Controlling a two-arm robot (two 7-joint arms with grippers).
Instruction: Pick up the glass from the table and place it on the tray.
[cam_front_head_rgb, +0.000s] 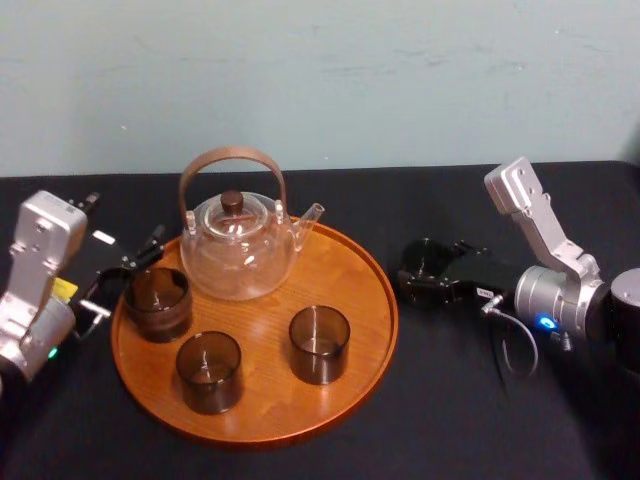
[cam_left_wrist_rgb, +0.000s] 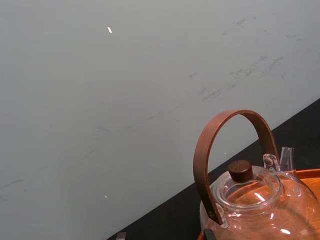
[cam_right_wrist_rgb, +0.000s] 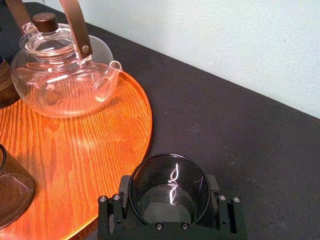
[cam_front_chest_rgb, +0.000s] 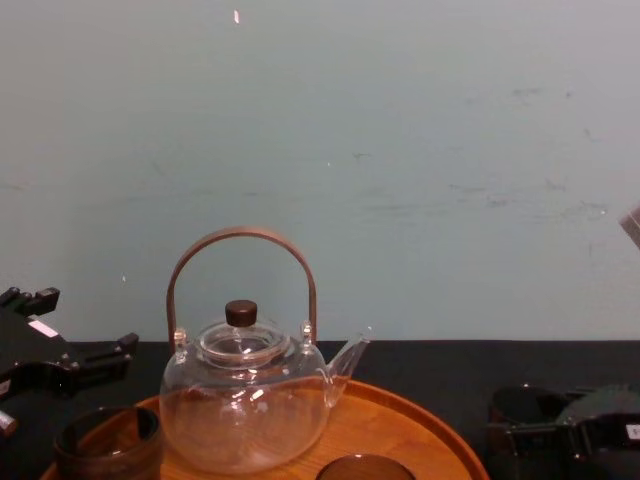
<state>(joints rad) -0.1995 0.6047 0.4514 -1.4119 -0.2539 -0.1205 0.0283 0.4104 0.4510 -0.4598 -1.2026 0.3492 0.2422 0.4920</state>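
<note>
Black table (cam_front_head_rgb: 450, 400) under a pale wall (cam_front_head_rgb: 320, 80), and the right gripper (cam_front_head_rgb: 425, 268) has the glass (cam_right_wrist_rgb: 168, 190) pinched between its fingers, the tray (cam_front_head_rgb: 262, 340) just to the gripper's left. Best play, I'd say: lift clear of the rim, carry it left, and set it down on bare wood away from the teapot (cam_front_head_rgb: 240, 250). Count: one teapot, three other glasses (cam_front_head_rgb: 157, 300) (cam_front_head_rgb: 209, 372) (cam_front_head_rgb: 319, 344) on the tray, one in the grip. Across the tray from it, the left gripper (cam_front_head_rgb: 125, 275) sits spread.
</note>
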